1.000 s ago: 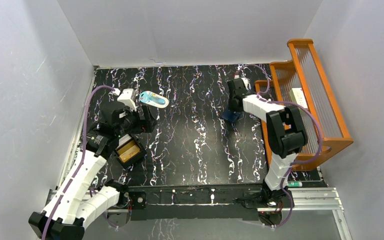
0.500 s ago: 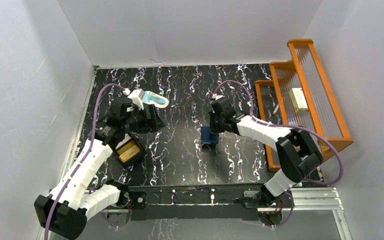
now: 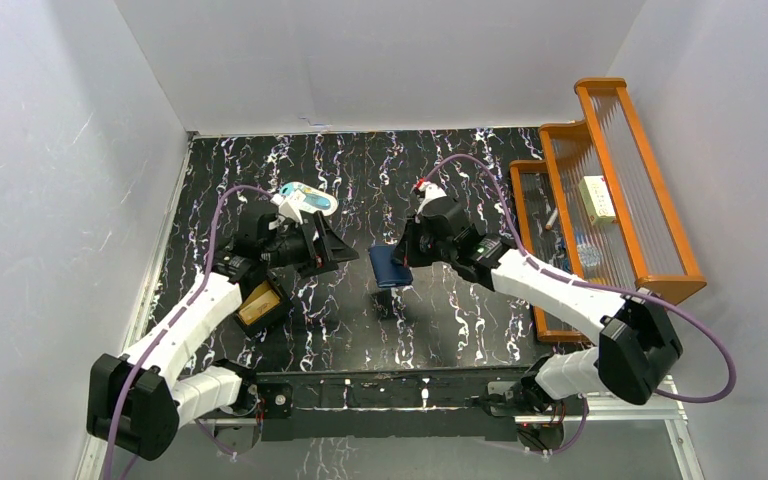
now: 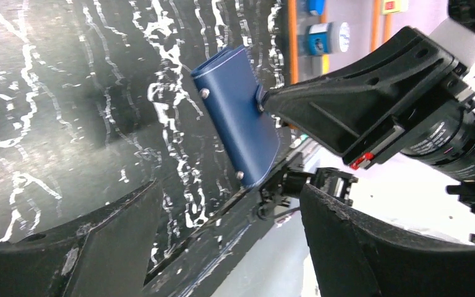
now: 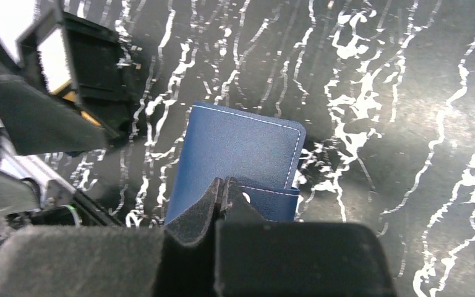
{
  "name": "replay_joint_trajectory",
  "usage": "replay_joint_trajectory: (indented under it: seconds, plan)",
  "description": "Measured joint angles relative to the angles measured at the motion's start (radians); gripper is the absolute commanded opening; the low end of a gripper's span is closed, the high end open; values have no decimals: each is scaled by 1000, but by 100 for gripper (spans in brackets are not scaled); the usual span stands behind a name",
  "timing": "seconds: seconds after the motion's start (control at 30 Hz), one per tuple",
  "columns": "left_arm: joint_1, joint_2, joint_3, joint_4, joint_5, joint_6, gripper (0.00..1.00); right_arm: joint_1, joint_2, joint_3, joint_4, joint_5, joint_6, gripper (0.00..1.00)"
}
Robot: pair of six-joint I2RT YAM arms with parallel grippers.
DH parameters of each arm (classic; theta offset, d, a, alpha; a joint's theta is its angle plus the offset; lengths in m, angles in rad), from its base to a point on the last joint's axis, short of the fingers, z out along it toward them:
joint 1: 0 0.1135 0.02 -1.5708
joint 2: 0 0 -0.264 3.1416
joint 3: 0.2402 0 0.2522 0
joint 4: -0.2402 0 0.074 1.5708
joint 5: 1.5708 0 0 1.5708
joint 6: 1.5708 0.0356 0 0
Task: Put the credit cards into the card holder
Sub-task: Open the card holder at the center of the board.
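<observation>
Navy-blue card holder [image 3: 391, 267] hangs closed over the middle of the black marbled table [image 3: 360, 170], a little toward 6 o'clock in the overhead view, and appears lifted clear of the surface. The right gripper [image 3: 407, 252] pinches it, fingers pressed together on the flap at the holder's 3 o'clock edge. The left gripper [image 3: 328, 252] hovers just beside the holder's 9 o'clock edge without touching it, its fingers [image 4: 99, 247] spread wide and pointed at the holder. A golden-tan card [image 3: 256, 303] lies in a black tray [image 3: 278, 312] toward 8 o'clock, well apart from the holder; a white card can be made out beside it. The step in hand looks like passing or sharing the holder between the arms so it can be opened. To do it well, the left fingers should straddle the free 9 o'clock edge squarely and close on both covers well away from the right pinch. The right gripper should hold steady and level until that second grip is firm, since only a narrow flap is held and the holder could twist or slip.
</observation>
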Motion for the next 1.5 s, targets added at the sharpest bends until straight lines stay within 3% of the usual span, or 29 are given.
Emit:
replay_joint_trajectory:
  seconds: [0.23, 0.37, 0.57, 0.67, 1.03, 1.07, 1.17, 1.3, 1.5]
  plan:
    - [0, 36, -77, 206, 68, -159, 75, 57, -57, 0, 37, 0, 77, 0]
    - [-7, 63, -93, 274, 69, -219, 68, 85, -70, 1, 58, 0, 111, 0]
    - [-20, 94, -95, 340, 66, -268, 31, 117, -70, 1, 87, -16, 151, 0]
    - [-27, 118, -96, 345, 65, -276, 1, 129, -70, 2, 91, -16, 163, 0]
    - [-29, 111, -68, 195, 40, -151, 0, 134, -93, 27, -19, 109, 146, 0]
    - [-29, 108, -66, 185, 38, -142, 0, 133, -99, 27, -28, 112, 135, 3]
    - [-29, 101, -63, 167, 30, -119, 0, 131, -107, 27, -45, 93, 121, 32]
    - [-29, 99, -60, 153, 27, -101, 0, 154, -82, 44, -71, 62, 129, 49]
    - [-29, 98, -45, 145, 28, -101, 0, 220, -11, 80, -71, 51, 150, 58]
